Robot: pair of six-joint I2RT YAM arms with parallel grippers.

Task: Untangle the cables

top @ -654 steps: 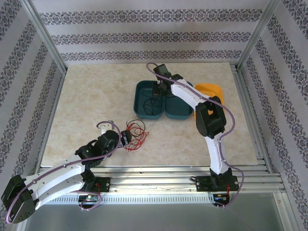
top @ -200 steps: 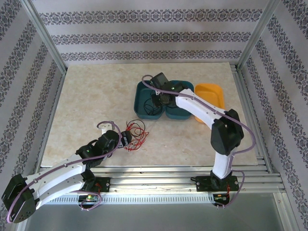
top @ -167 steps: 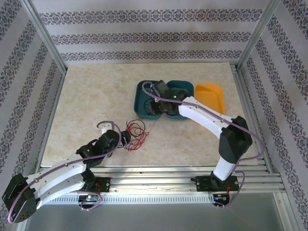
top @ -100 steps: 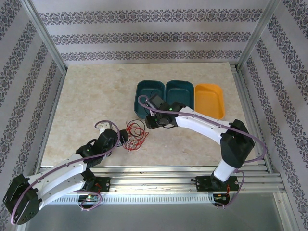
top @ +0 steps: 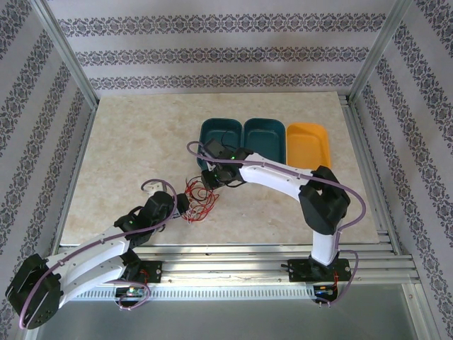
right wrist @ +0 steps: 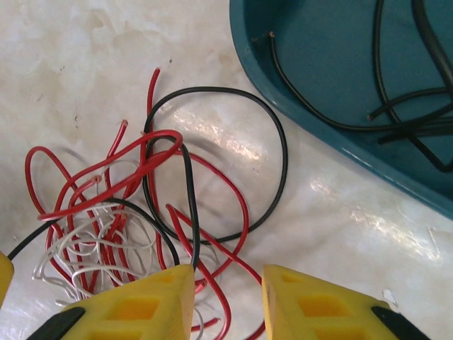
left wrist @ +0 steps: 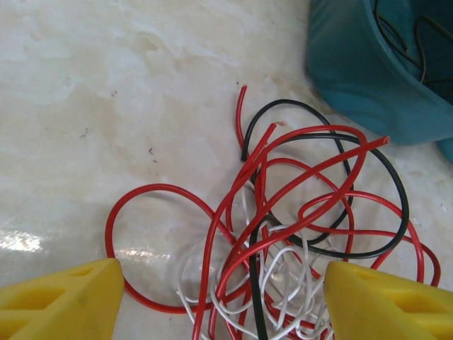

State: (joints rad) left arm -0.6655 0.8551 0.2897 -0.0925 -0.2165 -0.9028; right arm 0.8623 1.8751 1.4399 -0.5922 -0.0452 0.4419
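Observation:
A small tangle of red, black and white cables lies on the marble table between my two grippers. My left gripper sits at its near-left side. In the left wrist view it stands wide open, and the tangle spreads between its yellow fingers. My right gripper hangs just above the tangle's far side. In the right wrist view it is open over red and black loops, with a red strand running through the gap. Black cables lie in the left teal tray.
Two teal trays and an orange tray stand in a row behind the tangle. The left teal tray's rim is close to the cables. Aluminium frame rails run along the near edge.
My right arm has left the left teal tray and swung back and left to the tangle. The left arm has barely shifted.

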